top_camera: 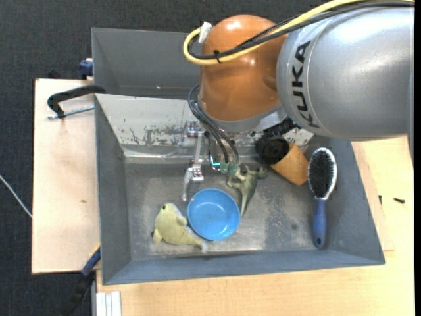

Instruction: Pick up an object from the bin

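Blue bowl (213,216) close beside the gripper (209,170), perhaps touching it

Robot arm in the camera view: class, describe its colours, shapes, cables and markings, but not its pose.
The arm's last link is a thick, rounded silver-grey shell with black KUKA lettering. At its wrist sits a glossy orange dome-shaped cover. A yellow cable loops over the dome, and thin dark cables hang beneath it towards the slim grey metal tool.
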You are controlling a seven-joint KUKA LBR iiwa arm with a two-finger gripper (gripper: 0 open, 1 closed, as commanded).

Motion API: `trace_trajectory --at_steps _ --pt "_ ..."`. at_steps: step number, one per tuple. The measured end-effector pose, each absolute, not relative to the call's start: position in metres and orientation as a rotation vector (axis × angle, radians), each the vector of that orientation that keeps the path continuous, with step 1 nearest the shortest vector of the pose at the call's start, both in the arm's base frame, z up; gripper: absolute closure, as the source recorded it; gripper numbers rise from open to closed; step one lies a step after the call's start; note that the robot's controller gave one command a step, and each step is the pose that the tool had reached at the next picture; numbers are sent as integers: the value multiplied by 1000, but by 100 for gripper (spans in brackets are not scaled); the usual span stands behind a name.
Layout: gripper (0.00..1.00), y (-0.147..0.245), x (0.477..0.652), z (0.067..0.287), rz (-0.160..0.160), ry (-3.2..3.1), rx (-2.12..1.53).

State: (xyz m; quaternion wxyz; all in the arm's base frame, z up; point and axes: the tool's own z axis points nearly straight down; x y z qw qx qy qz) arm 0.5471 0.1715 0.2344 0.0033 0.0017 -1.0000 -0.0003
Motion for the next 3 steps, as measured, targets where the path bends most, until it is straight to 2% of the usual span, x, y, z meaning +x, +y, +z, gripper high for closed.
trace_trajectory --at_steps 1,2,3 --pt "0 128 532 98 2 -3133 19" --pt "0 93 544 72 -9 -3144 -5" --pt "100 91 548 76 -3 -3159 -6"
